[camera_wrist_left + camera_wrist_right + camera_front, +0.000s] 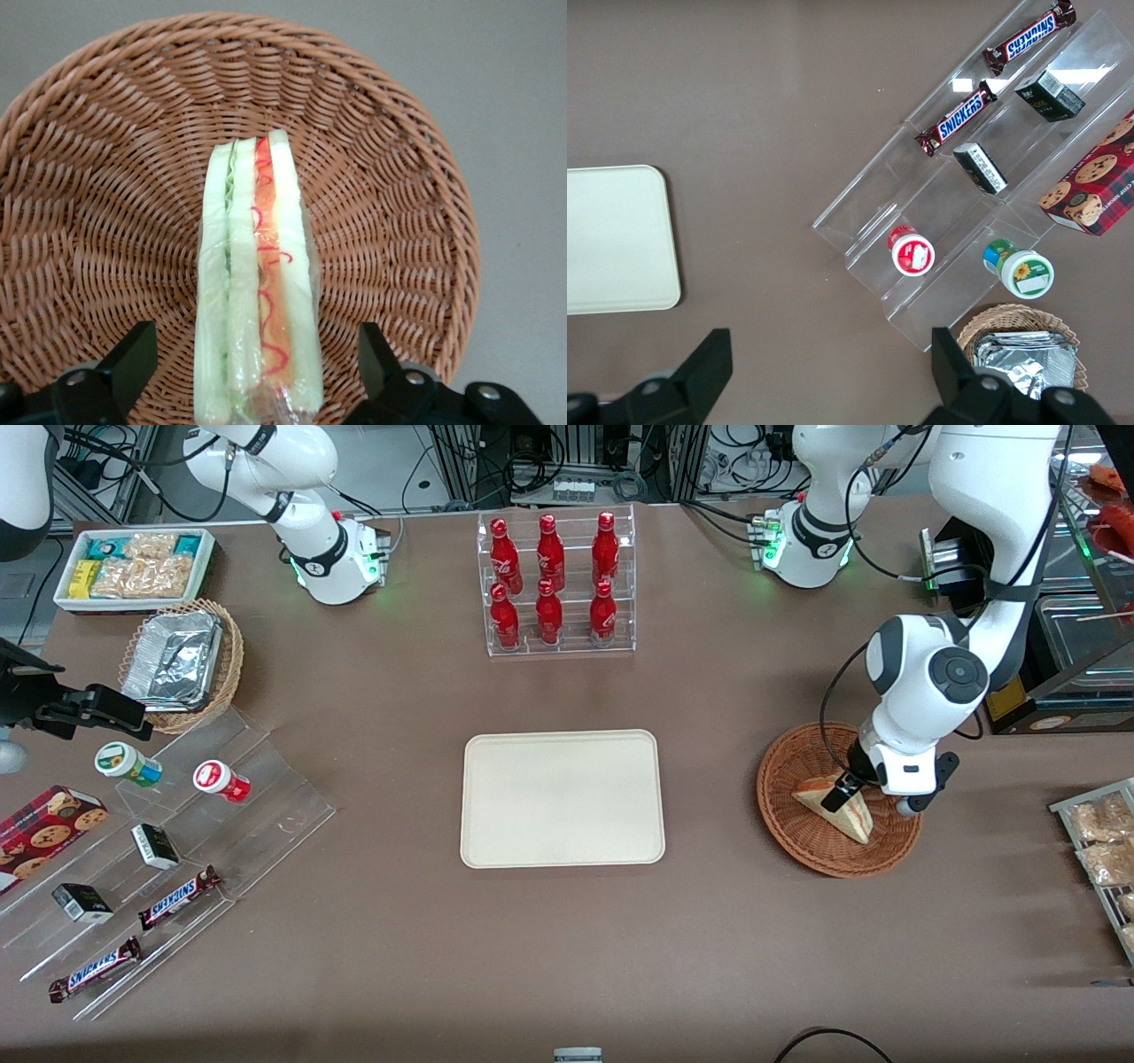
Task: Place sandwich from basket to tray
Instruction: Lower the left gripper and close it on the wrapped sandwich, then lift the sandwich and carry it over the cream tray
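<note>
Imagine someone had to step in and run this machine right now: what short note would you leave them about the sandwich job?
Gripper: open, above the basket, over the sandwich, not yet closed on it.
Sandwich: standing on edge in the basket, filling side up toward the wrist camera.
Tray: mid-table, beside the basket toward the parked arm's end, nothing on it.
Done: moving the gripper over the sandwich.
Left: lower to the sandwich, close on the sandwich, lift it out, carry it over and set it on the tray.
</note>
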